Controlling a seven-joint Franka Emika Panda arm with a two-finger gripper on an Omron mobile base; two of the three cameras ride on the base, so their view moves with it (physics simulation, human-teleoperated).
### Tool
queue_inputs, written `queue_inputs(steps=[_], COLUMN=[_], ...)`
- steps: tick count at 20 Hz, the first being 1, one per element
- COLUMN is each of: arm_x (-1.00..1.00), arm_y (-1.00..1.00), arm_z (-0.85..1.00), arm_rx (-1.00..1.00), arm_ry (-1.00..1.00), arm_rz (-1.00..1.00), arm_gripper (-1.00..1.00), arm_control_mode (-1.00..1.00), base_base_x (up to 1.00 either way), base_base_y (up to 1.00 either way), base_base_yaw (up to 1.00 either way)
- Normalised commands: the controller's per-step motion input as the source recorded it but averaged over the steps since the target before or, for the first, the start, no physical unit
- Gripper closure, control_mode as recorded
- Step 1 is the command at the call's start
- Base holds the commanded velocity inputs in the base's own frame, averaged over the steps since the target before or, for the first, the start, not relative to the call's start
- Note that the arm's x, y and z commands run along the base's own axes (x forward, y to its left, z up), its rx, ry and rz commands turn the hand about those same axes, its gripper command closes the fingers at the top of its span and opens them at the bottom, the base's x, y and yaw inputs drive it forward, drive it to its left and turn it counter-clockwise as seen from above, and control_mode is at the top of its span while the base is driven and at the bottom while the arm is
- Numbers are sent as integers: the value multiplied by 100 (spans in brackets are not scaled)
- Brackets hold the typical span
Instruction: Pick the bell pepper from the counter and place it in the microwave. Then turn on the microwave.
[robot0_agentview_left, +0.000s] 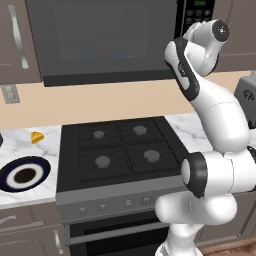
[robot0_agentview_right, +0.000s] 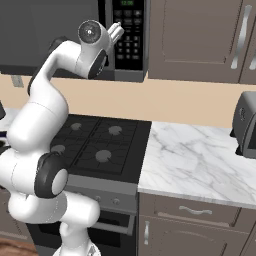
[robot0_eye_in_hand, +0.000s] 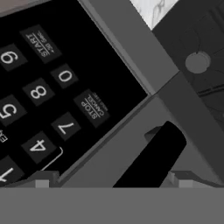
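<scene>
The microwave (robot0_agentview_left: 105, 40) hangs above the stove with its glass door closed. Through the glass the bell pepper (robot0_agentview_left: 106, 52) shows dimly as a small red lump on the turntable. My gripper (robot0_agentview_right: 116, 29) is raised at the black keypad panel (robot0_agentview_right: 128, 35) on the microwave's right side. In the hand view the gripper (robot0_eye_in_hand: 111, 179) is open and empty, its tips wide apart. The keypad fills the left of that view, with the START key (robot0_eye_in_hand: 41, 43) at upper left and the STOP/CANCEL key (robot0_eye_in_hand: 94, 106) nearer the middle. The counter (robot0_agentview_right: 195, 160) lies below to the right.
A black stovetop (robot0_agentview_left: 120, 150) sits under the microwave. On the left counter (robot0_agentview_left: 35, 195) lie a dark-rimmed plate (robot0_agentview_left: 24, 174) and a yellow wedge (robot0_agentview_left: 36, 136). A silver toaster (robot0_agentview_right: 246, 125) stands at the far right. Cabinets (robot0_agentview_right: 200, 35) flank the microwave.
</scene>
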Motion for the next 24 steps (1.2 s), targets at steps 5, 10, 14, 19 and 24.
queue_inputs(steps=[5, 10, 14, 19, 24], arm_x=[17, 0, -11, -21, -33], arm_y=[8, 1, -8, -18, -22], arm_z=[-20, -3, 4, 7, 7], arm_rx=[8, 5, 2, 1, 2], arm_ry=[0, 0, 0, 1, 0], arm_rz=[-9, -5, -2, -4, -6], arm_gripper=[-100, -100, -100, -100, -100], arm_control_mode=[-100, -100, -100, -100, -100], base_base_x=[0, 0, 0, 0, 0], base_base_y=[0, 0, 0, 0, 0], base_base_yaw=[0, 0, 0, 0, 0])
